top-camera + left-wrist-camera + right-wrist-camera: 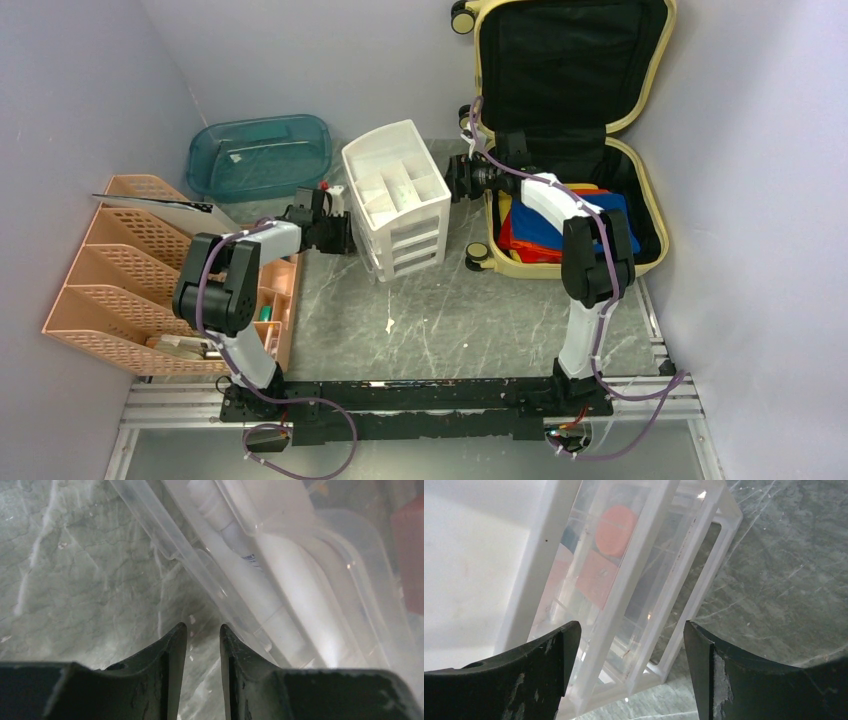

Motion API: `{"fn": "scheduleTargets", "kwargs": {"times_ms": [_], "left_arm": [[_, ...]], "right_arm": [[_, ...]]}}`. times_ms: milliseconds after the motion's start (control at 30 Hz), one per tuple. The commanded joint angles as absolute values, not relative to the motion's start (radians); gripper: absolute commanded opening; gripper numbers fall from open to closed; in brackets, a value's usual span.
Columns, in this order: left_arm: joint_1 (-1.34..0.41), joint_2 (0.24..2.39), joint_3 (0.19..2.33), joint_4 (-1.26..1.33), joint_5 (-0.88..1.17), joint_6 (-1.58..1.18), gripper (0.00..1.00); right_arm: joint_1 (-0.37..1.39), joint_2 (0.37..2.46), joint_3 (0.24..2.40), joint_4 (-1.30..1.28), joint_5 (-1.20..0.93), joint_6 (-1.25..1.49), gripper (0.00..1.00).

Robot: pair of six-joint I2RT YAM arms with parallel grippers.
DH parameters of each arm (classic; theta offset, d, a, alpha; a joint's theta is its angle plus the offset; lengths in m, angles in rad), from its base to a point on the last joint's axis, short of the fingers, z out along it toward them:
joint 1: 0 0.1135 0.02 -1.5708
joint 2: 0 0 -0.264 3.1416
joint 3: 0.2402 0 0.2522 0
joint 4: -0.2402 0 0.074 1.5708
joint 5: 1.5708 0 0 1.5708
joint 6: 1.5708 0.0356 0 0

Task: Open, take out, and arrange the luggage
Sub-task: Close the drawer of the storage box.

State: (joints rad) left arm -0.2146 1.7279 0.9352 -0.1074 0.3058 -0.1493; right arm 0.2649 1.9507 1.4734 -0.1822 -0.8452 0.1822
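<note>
The pale yellow luggage (530, 268) lies open at the back right, its black-lined lid (570, 60) leaning on the wall. Folded blue (545, 225) and red (512, 240) items lie in its lower shell. My right gripper (452, 182) is open and empty. It is outside the luggage, at the right side of the white drawer unit (398, 200); in the right wrist view (631, 630) the unit's frame (624, 580) lies just ahead of the jaws. My left gripper (345, 232) is at the unit's left side, narrowly open and empty (201, 630), beside a clear drawer (280, 580).
A teal plastic tray (260, 155) stands at the back left. A peach file organiser (130, 270) fills the left side. A small white scrap (389, 325) lies on the grey marble table in front of the drawer unit. Walls close in on both sides.
</note>
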Motion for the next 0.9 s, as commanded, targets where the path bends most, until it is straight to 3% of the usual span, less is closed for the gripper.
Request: {"fn": "scheduleTargets", "kwargs": {"times_ms": [0, 867], "left_arm": [[-0.247, 1.757, 0.997, -0.037, 0.353, -0.227, 0.36], [-0.302, 1.770, 1.058, -0.068, 0.404, -0.268, 0.36]], "right_arm": [[0.289, 1.959, 1.495, -0.155, -0.894, 0.167, 0.80], [0.321, 1.982, 1.539, -0.215, -0.876, 0.119, 0.79]]}}
